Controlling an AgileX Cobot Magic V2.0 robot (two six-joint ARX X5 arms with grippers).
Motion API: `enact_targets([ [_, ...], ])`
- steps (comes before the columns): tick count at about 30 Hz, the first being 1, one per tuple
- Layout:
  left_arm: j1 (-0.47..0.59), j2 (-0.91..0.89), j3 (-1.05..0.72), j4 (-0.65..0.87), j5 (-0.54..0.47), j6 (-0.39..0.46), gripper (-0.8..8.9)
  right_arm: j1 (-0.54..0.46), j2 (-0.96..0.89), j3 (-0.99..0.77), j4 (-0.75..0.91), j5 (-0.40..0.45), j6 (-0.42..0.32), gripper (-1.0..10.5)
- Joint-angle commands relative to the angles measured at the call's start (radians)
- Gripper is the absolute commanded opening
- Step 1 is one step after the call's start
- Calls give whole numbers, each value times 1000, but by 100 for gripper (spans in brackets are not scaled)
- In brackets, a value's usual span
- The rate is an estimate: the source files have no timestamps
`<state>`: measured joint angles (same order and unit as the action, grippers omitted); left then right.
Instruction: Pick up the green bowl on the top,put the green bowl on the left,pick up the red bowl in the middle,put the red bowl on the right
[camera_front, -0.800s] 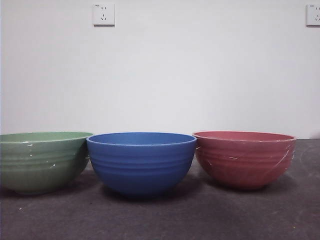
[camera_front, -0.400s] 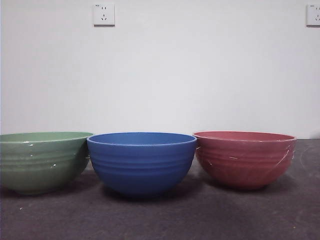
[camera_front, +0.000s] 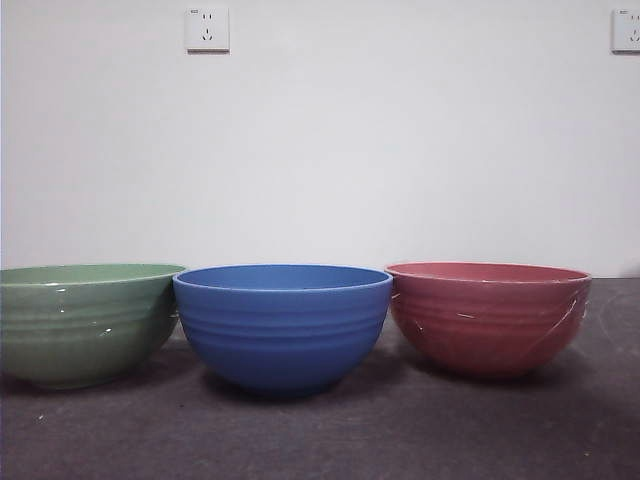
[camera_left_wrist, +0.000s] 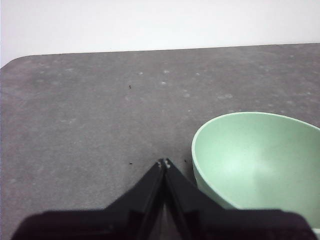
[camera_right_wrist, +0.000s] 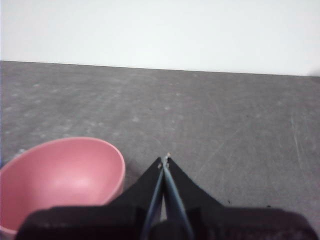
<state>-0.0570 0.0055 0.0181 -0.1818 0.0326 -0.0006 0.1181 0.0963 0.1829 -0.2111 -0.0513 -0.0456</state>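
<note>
We see three ribbed bowls standing upright in a row on the dark grey tabletop (camera_front: 400, 440). The green bowl (camera_front: 85, 322) sits at the left end, cut by the picture's edge, its rim just beside the blue bowl (camera_front: 283, 325) in the middle. The red bowl (camera_front: 488, 316) sits at the right end, its rim very close to the blue one's; whether they touch we cannot tell. All three are empty as far as we can see. In the wrist views our left hand (camera_left_wrist: 164, 163) has its jaws pressed together, holding nothing, with the green bowl just beside it. Our right hand (camera_right_wrist: 165, 161) is likewise closed tip to tip and empty, near the red bowl. Two white wall sockets (camera_front: 207, 28) show on the wall behind
</note>
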Motion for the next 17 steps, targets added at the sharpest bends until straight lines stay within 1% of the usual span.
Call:
enact_targets([
  [1,3,-1,-16,2,-3,-6,-3,1,-68,-93,52,-2,3,2],
  [4,3,-1,-16,2,-3,-6,-3,3,-95,-156,87,-6,14,2],
  [6,3,-1,-16,2,-3,-6,-3,3,-95,-176,67,-2,28,2],
  [8,3,-1,-16,2,-3,-6,-3,3,-95,-176,27,-2,25,2],
  [17,3,-1,-16,2,-3,-6,-3,3,-76,-175,31,4,29,2],
])
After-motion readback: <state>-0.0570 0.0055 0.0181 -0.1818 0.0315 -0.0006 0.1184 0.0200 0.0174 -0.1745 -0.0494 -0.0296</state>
